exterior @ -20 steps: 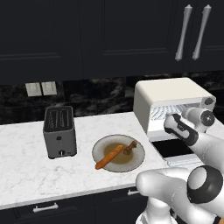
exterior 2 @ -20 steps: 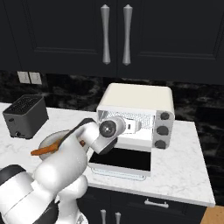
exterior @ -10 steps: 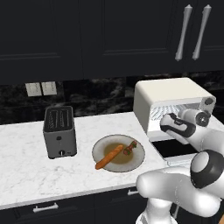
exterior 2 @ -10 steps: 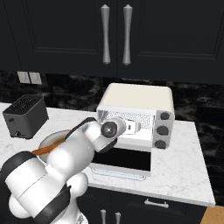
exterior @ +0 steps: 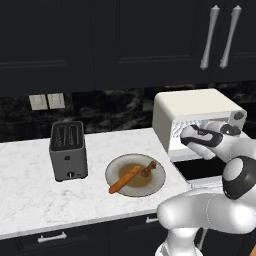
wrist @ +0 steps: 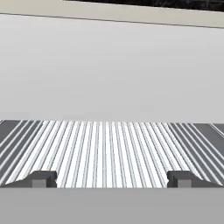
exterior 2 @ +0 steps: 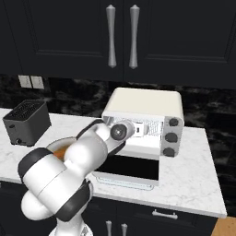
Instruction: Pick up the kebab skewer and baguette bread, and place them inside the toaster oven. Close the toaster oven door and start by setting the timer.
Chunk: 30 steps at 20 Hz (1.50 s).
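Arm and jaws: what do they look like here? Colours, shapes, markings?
The arm is glossy white with rounded, bulbous link shells and dark grey-black bands at the joints. A round dark-and-silver joint cap sits near the wrist. The gripper ends in two small, blocky dark grey fingertips. No cables or markings are visible.

The cream-white toaster oven (exterior: 192, 107) stood on the marble counter with its door (exterior 2: 131, 168) folded down flat in front, dark glass facing up, and three dark knobs down its right side; wire racks (wrist: 109, 151) showed inside its pale cavity. To its left, the slender orange-brown baguette bread (exterior: 124, 179) lay diagonally on a round plate. The kebab skewer (exterior: 148, 168), with small dark red chunks, lay just beside the loaf's upper end.
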Available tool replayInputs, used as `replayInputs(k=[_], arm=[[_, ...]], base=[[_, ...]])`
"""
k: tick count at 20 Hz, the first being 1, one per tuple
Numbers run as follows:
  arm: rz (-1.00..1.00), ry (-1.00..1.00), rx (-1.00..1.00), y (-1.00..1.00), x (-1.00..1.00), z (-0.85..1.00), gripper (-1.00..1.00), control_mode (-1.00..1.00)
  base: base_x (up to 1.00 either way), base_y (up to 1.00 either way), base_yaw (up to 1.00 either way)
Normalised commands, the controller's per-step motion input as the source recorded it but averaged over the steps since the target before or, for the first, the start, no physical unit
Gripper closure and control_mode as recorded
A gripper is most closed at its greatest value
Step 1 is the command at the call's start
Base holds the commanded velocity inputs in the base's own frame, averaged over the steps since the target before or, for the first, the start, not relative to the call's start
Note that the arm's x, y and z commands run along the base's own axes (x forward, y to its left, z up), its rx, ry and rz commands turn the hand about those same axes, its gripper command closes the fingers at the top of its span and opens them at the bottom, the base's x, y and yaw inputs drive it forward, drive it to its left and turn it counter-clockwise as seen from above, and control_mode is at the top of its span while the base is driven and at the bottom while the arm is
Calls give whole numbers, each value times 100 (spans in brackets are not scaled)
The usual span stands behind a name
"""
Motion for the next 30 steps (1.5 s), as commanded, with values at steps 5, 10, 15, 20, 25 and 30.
replayInputs(k=[5,10,15,20,25,30], arm=[[5,0,1,-32,22,-13,-100,-100],[3,0,0,-41,0,-25,-100,-100],[1,0,0,-7,13,-16,-100,-100],[0,0,0,1,22,-3,-100,-100],[0,1,0,1,4,-32,-100,-100],[0,4,0,0,0,-44,-100,-100]], base=[[0,0,0],[0,0,0],[0,0,0],[0,0,0],[0,0,0],[0,0,0]])
